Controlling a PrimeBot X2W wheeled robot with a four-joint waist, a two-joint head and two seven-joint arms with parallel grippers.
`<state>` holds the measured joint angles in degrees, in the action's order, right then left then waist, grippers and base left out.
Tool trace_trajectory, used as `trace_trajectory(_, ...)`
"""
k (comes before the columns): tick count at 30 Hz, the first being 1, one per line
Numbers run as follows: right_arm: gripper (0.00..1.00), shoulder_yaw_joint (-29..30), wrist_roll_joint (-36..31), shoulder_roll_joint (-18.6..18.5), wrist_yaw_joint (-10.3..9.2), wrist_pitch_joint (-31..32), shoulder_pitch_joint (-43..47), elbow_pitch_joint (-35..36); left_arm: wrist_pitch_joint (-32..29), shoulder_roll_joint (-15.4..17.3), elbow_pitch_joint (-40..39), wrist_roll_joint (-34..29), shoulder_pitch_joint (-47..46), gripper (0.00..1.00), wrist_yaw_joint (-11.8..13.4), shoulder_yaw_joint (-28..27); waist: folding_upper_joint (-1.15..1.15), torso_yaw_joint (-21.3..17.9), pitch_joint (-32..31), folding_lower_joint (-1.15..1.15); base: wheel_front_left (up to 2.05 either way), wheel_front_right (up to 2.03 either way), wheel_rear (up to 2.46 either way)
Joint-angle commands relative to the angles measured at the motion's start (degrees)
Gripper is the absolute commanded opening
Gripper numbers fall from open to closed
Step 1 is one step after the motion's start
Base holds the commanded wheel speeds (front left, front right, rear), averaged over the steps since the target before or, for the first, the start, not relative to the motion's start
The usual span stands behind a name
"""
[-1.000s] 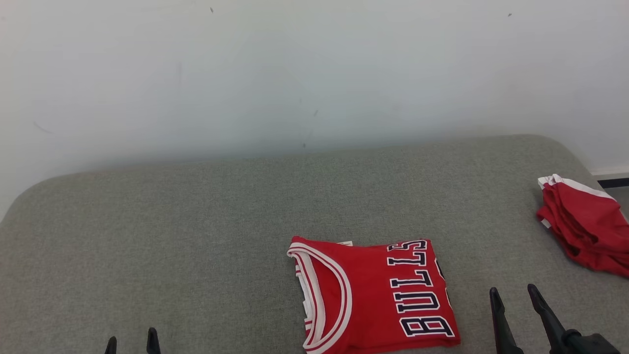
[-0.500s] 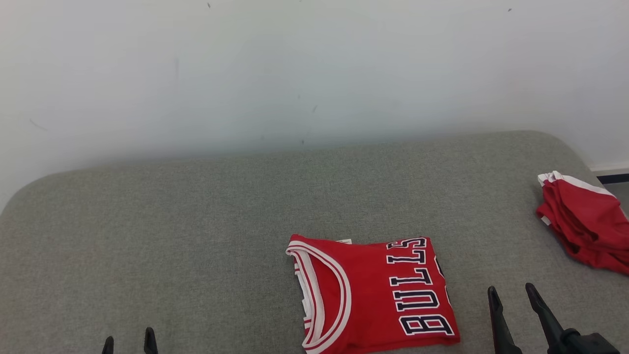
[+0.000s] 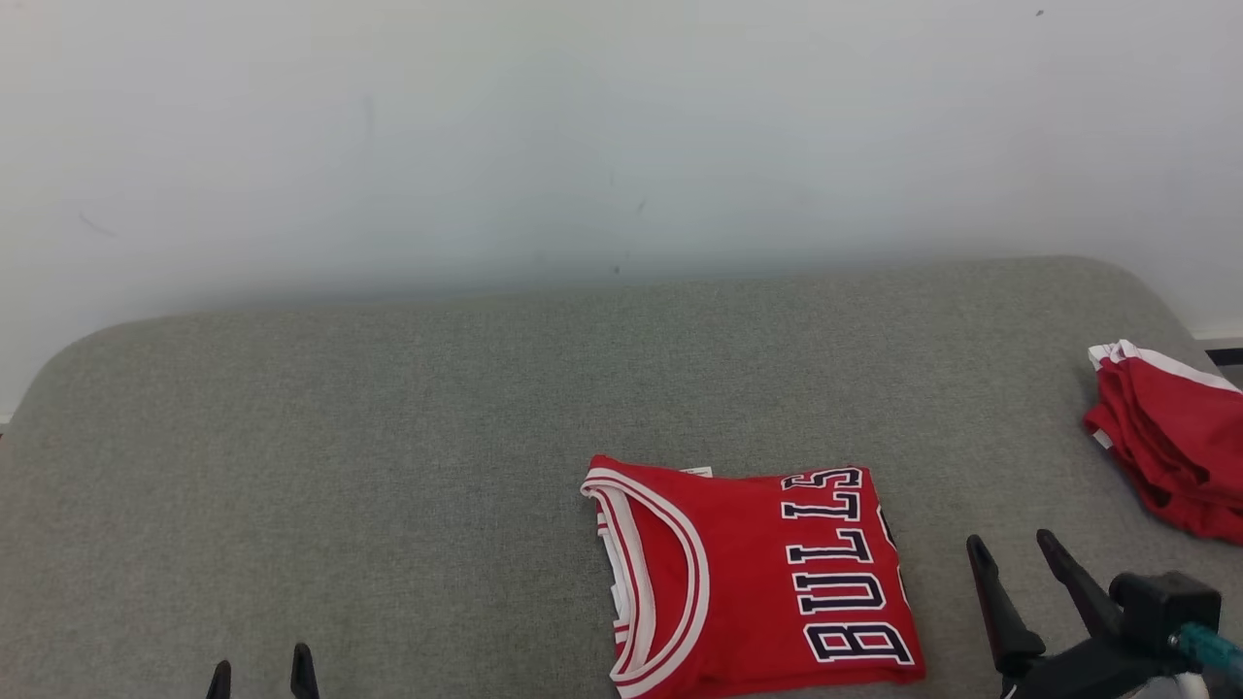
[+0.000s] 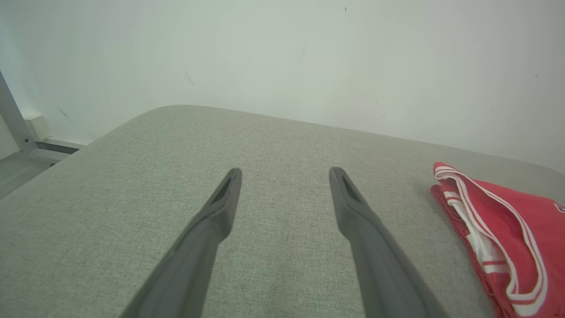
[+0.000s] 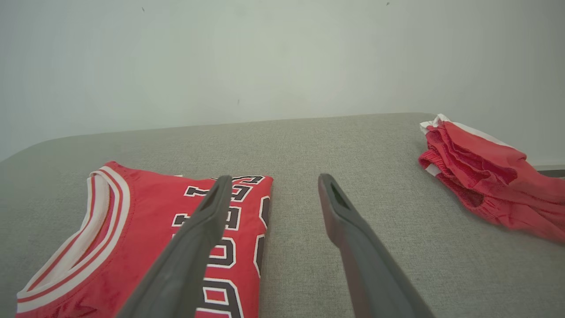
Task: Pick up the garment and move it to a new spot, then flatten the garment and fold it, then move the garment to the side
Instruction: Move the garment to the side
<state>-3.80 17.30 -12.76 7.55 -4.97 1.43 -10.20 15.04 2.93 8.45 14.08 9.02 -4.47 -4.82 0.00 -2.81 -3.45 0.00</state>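
The garment (image 3: 748,573), a red jersey with white trim and dark "BULLS" lettering, lies folded flat on the grey cushioned surface (image 3: 388,437), near its front edge and right of centre. My right gripper (image 3: 1012,540) stands open just right of the jersey, fingers apart, with nothing between them. In the right wrist view the right gripper (image 5: 274,178) hovers over the jersey's (image 5: 145,229) lettered right edge. My left gripper (image 3: 260,670) is open at the lower left, well away from the jersey. The left wrist view has the open left gripper (image 4: 286,172) above bare cushion, with the jersey (image 4: 507,238) off to its right.
A second red garment with white trim (image 3: 1170,447) lies bunched at the cushion's right edge, also in the right wrist view (image 5: 481,176). A white wall rises right behind the cushion. A metal frame leg (image 4: 17,128) and floor lie beyond the cushion's left end.
The head camera has shifted slightly. My right gripper has moved a little, so more of its wrist shows. The jersey and left gripper have stayed put.
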Motion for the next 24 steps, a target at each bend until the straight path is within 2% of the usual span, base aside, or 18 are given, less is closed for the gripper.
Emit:
trace_trajectory(1,1.00,0.63,1.20,-0.88,-0.13,3.10,-1.55,-0.03,0.15,-0.08,-0.10,-0.35,-0.16,1.00,0.00,0.00,0.00,0.47,0.40,0.00,0.00,0.00,0.00)
trace_trajectory(2,1.00,0.91,4.49,-0.66,-0.13,9.30,-2.80,-0.54,0.15,-0.08,-0.09,-0.48,-0.25,1.00,-0.04,0.27,0.00,1.05,0.68,0.00,0.00,0.00,0.00)
trace_trajectory(5,1.00,1.95,7.75,-1.54,-0.13,17.70,-5.28,-0.84,0.15,-0.09,0.04,-0.43,-0.62,1.00,-0.16,0.90,0.00,2.34,1.36,0.00,0.00,0.00,0.00)
trace_trajectory(14,1.00,5.71,9.23,0.77,-0.13,35.28,-10.60,-7.41,0.15,-0.08,0.41,0.02,-0.91,1.00,-0.23,1.34,0.00,6.30,2.85,0.00,0.00,0.00,0.00)
trace_trajectory(16,1.00,6.67,8.51,1.53,-0.13,37.76,-11.43,-8.61,0.15,-0.08,0.28,0.10,-0.93,1.00,-0.36,1.42,0.00,7.15,3.26,0.00,0.00,0.00,0.00)
trace_trajectory(24,1.00,10.03,4.27,2.78,-0.13,41.25,-13.46,-10.92,0.15,-0.08,-0.19,0.48,-1.88,1.00,-0.33,2.33,0.00,9.66,5.46,0.00,0.00,0.00,0.00)
